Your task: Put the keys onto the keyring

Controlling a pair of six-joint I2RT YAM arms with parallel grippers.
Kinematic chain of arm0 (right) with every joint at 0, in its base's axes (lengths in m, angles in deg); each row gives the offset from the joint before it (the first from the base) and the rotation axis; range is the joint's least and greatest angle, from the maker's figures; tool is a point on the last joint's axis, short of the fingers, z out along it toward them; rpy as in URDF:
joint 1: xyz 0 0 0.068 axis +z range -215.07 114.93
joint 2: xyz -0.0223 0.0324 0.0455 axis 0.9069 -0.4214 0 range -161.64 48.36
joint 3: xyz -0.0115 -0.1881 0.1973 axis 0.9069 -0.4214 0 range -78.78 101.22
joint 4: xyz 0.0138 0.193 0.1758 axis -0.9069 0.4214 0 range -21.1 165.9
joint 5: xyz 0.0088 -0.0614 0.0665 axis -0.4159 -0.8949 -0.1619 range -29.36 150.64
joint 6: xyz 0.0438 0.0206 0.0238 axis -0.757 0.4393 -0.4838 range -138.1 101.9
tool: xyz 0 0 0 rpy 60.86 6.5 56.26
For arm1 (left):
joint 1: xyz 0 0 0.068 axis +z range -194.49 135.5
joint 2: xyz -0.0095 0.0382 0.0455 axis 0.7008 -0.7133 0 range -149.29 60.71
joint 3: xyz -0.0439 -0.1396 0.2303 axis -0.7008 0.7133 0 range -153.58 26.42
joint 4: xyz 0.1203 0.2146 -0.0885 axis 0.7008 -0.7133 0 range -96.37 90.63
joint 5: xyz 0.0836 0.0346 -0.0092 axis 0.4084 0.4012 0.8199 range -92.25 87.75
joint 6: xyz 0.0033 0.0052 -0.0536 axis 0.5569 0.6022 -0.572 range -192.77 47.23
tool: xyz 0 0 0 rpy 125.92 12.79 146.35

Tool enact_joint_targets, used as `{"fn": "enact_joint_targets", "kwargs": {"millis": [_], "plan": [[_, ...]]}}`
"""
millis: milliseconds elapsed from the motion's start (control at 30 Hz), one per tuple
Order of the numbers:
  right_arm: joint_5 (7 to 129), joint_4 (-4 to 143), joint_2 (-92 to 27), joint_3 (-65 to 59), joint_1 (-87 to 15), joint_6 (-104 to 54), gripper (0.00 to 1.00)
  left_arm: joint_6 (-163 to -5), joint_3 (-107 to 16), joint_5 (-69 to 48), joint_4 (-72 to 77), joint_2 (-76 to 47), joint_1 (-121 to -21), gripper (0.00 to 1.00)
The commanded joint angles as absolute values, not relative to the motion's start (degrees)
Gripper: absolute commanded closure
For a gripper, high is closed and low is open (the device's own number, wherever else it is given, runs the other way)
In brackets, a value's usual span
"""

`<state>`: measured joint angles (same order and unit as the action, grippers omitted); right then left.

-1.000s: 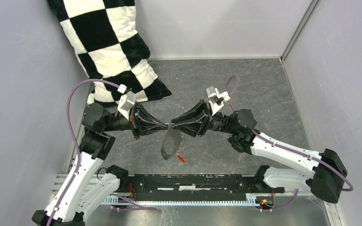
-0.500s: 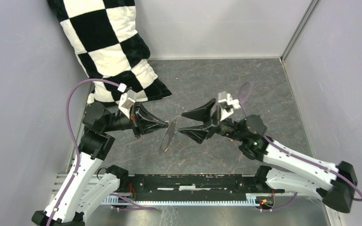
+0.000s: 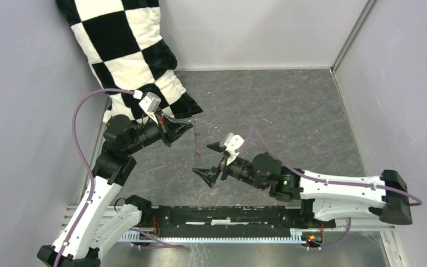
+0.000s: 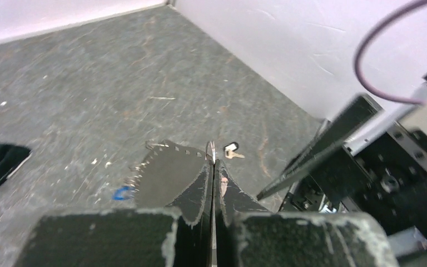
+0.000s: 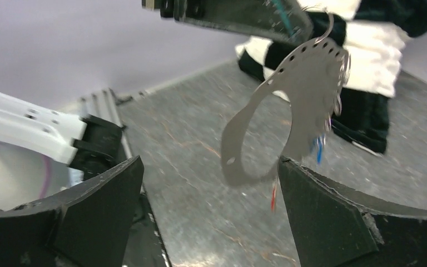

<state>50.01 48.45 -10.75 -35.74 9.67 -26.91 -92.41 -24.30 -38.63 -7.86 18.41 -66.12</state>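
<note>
**Keyring hung from the left gripper, with the right gripper released.**
The left gripper is clenched on the keyring's top edge. In the top view the keyring hangs edge-on at 11 o'clock from the right gripper, whose fingers are spread wide and hold nothing. A blue key and a red key show at the keyring's lower edge. A dark-and-white key lies on the floor.

left gripper: clamped on keyring | right gripper: jaws wide, beside keyring | red key: dangling from keyring
</note>
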Motion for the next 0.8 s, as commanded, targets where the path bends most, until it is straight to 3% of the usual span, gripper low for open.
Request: {"fn": "enact_joint_targets", "kwargs": {"millis": [0, 267, 533, 633, 767], "plan": [[32.6, 48.2, -15.9, -30.0, 14.3, -18.6, 0.02, -88.9, -27.5, -29.1, -11.6, 19.1, -66.1, 0.98], [12.1, 41.1, -24.2, -28.3, 19.3, -10.7, 0.03, -89.0, -28.2, -24.3, -13.9, 20.0, -66.0, 0.98], [13.6, 33.8, -29.0, -26.5, 19.7, -9.8, 0.08, -89.9, -27.7, -22.7, -14.9, 20.5, -66.1, 0.98], [13.8, 32.5, -29.7, -25.7, 19.6, -9.7, 0.21, -90.0, -27.6, -22.7, -14.7, 20.8, -66.1, 0.98], [13.9, 34.7, -30.6, -24.6, 17.8, -10.6, 0.59, -90.2, -28.0, -22.6, -14.9, 21.2, -66.1, 0.98]]}}
